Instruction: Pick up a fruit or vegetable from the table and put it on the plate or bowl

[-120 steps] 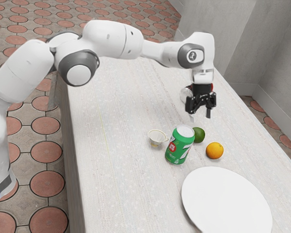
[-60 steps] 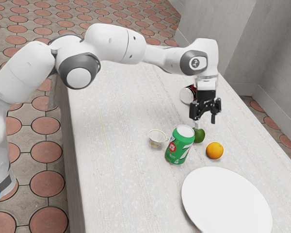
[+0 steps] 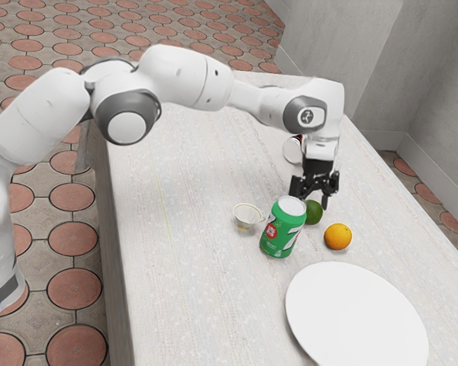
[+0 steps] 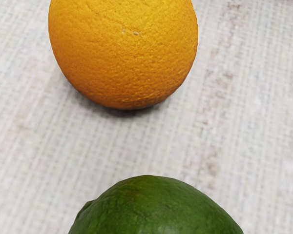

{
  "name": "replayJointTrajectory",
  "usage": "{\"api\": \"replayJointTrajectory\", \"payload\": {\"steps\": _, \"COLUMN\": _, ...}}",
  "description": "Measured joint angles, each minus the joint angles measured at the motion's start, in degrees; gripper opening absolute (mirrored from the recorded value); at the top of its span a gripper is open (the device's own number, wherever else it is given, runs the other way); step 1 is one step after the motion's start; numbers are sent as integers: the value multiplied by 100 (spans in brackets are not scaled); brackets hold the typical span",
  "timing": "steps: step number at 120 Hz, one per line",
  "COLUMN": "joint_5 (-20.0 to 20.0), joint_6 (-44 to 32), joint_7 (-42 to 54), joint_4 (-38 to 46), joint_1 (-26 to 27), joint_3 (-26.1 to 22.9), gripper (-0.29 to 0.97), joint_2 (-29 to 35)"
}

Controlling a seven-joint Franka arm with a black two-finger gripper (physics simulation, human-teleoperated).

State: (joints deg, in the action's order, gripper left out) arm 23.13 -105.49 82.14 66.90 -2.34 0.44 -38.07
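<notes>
Claw [image 3: 313, 197] hangs spread just above lime [image 3: 315, 213].

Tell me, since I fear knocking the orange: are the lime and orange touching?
Apart. The wrist view shows bare table between the lime and the orange.

Green lime [image 3: 314, 213], orange fruit [image 3: 337, 236], green can [image 3: 282, 229], white plate [image 3: 356, 316].
</notes>
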Motion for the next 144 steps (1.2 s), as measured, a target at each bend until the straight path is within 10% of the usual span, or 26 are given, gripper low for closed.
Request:
{"api": "replayJointTrajectory", "payload": {"steps": 42, "joint_5": 6, "joint_6": -251, "joint_7": -44, "joint_4": -12, "joint_1": 28, "joint_3": -27, "gripper": 72, "joint_2": -217}}
{"api": "replayJointTrajectory", "payload": {"steps": 101, "joint_5": 15, "joint_6": -583, "joint_7": -202, "joint_4": -68, "joint_1": -40, "joint_3": -110, "gripper": 22, "joint_2": -109}}
{"api": "replayJointTrajectory", "payload": {"steps": 144, "joint_5": 162, "joint_6": -668, "joint_7": -273, "joint_4": -712, "joint_1": -195, "joint_3": -399, "gripper": 15, "joint_2": 731}}
